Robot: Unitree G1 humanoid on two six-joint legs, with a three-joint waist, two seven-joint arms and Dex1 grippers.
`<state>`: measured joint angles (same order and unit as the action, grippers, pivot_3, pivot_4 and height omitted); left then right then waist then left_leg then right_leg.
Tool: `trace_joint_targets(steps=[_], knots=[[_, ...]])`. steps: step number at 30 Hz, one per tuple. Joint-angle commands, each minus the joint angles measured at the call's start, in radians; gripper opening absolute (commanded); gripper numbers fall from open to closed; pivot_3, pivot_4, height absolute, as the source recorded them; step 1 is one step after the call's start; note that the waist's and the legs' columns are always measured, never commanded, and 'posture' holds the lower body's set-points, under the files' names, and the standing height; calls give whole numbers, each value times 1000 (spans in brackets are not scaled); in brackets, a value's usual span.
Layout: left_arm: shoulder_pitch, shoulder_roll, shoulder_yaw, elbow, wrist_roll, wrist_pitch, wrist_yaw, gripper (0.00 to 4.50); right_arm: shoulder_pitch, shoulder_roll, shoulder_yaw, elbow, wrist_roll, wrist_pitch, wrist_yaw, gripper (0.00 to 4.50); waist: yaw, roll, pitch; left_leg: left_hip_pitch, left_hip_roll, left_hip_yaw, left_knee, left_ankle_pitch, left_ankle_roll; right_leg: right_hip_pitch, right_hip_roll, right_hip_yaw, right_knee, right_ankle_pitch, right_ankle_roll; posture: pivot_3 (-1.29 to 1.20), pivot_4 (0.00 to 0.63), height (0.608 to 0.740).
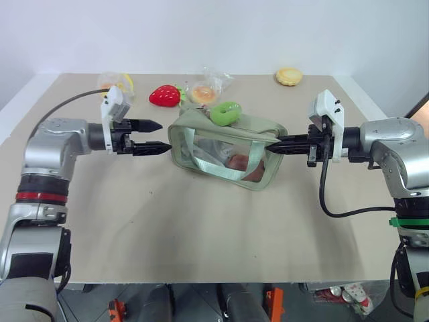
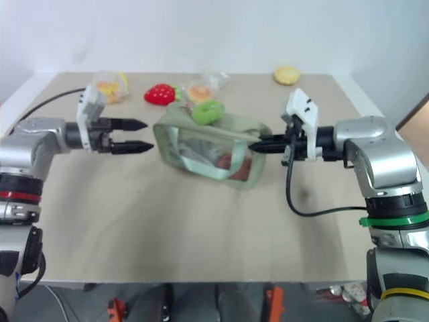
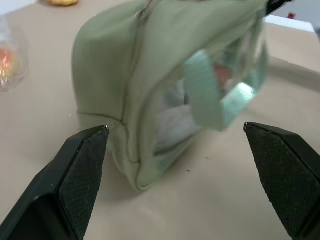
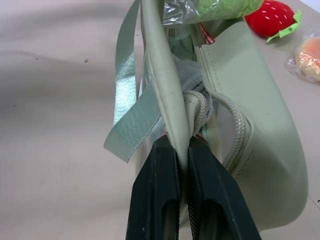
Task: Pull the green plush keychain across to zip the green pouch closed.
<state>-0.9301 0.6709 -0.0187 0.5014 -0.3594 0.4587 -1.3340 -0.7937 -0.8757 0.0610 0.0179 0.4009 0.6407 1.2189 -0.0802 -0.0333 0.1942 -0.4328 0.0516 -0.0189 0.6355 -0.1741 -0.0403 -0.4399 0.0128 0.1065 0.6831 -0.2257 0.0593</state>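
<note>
Green pouch [image 1: 224,151] pinched at one end on the counter [image 1: 201,228]

The right end effector [image 1: 273,145] is clamped on the pouch's end seam; the left end effector [image 1: 155,136] is held wide open just beside the opposite end; the green plush keychain [image 1: 226,112] is rested on the pouch's top.

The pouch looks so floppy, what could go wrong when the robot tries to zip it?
1. The right end effector pinches only the pouch end seam; a hard pull might slip it free.
2. The left end effector is open beside the pouch's other end, away from the keychain on top; it could grab fabric instead.
3. The strawberry and snack bags sit close behind and might get bumped.
</note>
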Motion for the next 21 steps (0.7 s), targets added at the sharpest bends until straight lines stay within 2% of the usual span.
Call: trace_joint_targets(steps=[1,8,11,21], knots=[[-75,-17,12,49,15,-44,8,4471,-3,-16,-51,-51,26,3,-5,0,0,0,0,0,0,0,0,0,0,0,0,0,0,0,0,0,150,740],[-151,-74,8,139,33,-82,-3,4471,13,-20,-59,-69,33,14,-20,0,0,0,0,0,0,0,0,0,0,0,0,0,0,0,0,0,150,740],[-152,-80,9,132,20,-66,-32,3665,18,-23,-65,-74,36,19,-25,0,0,0,0,0,0,0,0,0,0,0,0,0,0,0,0,0,150,740],[-116,-59,6,76,15,-16,-87,295,16,-28,-68,-75,43,21,-29,0,1,0,0,-1,0,0,0,0,0,0,0,0,0,0,0,0,150,740]])
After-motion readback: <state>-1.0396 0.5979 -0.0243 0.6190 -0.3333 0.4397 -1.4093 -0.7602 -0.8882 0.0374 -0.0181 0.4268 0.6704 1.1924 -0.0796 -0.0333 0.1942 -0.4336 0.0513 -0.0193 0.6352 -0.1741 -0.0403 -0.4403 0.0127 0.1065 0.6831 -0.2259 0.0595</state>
